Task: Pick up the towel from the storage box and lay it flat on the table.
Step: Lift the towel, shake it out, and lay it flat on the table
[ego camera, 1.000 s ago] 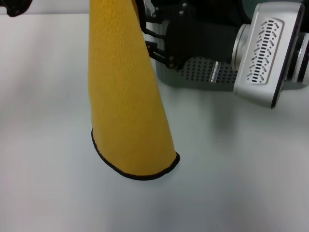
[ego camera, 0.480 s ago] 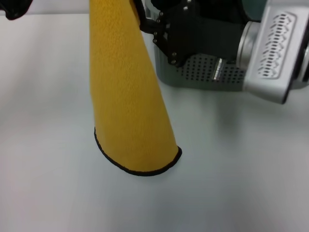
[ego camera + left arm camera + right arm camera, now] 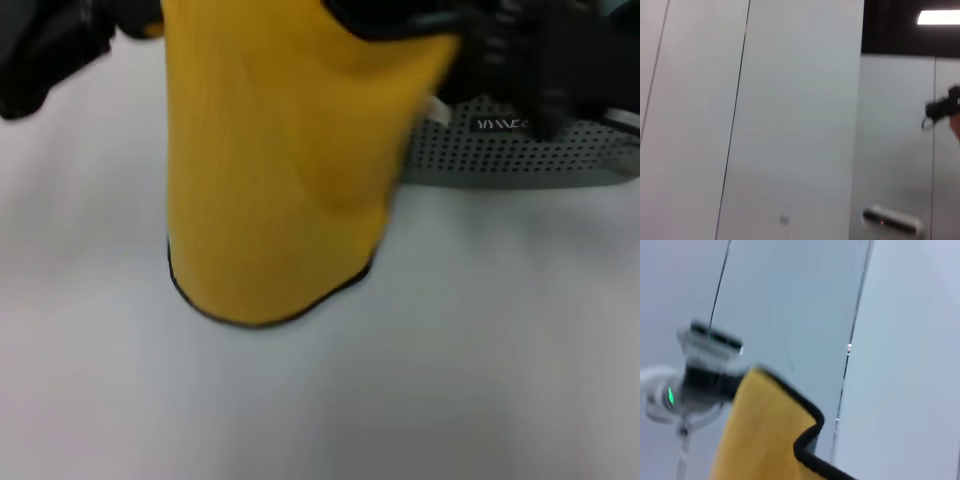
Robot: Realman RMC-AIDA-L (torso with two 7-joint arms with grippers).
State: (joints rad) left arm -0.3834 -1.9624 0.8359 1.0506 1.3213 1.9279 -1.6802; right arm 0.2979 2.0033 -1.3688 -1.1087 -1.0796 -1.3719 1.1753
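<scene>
The towel (image 3: pixel 280 170) hangs yellow face forward, spread wide at the top, and its black-edged lower hem hangs clear above the table (image 3: pixel 500 350). My left gripper (image 3: pixel 125 30) holds its upper left corner at the top of the head view. At the upper right corner my right gripper (image 3: pixel 440 40) is shut on it, just in front of the storage box (image 3: pixel 560 160). The box is pale grey-green with perforated sides and a black label (image 3: pixel 500 124). A black-edged corner of the towel (image 3: pixel 765 440) fills the near part of the right wrist view. The left wrist view shows mostly wall panels.
White tabletop stretches left, right and in front of the hanging cloth. The right arm's dark body (image 3: pixel 540 50) hangs over the box. My left arm, with a green light (image 3: pixel 705 360), is close by, next to the towel.
The towel's top has widened from a narrow cone into a broad sheet. My right gripper moved right with its corner, uncovering the box's label. The left gripper moved down a little.
</scene>
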